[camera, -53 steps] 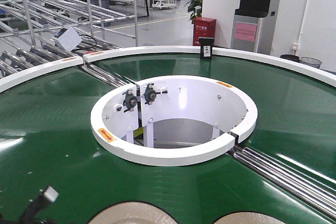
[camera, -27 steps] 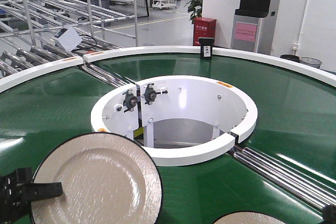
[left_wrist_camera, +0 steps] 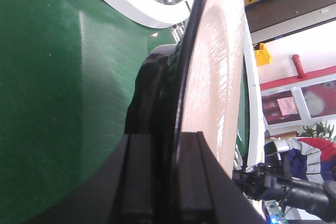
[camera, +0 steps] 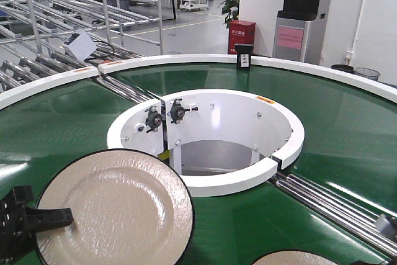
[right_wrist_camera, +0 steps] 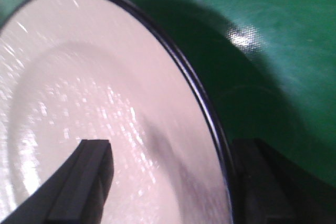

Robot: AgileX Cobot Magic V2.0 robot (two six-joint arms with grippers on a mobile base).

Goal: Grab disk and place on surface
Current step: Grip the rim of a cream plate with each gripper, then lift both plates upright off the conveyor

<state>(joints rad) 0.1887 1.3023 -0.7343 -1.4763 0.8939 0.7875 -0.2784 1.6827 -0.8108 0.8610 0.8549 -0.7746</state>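
One disk [camera: 115, 212] (cream, black-rimmed) in left jaws

Disks, two: first disk [camera: 118, 209] in left jaws, second disk [right_wrist_camera: 79, 103] between right jaws. Conveyor belt [camera: 347, 122], one.

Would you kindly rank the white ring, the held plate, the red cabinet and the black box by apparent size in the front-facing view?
Largest to smallest:
1. white ring
2. held plate, nearest the camera and cut off by the frame's edge
3. red cabinet, far behind, so true size unsure
4. black box
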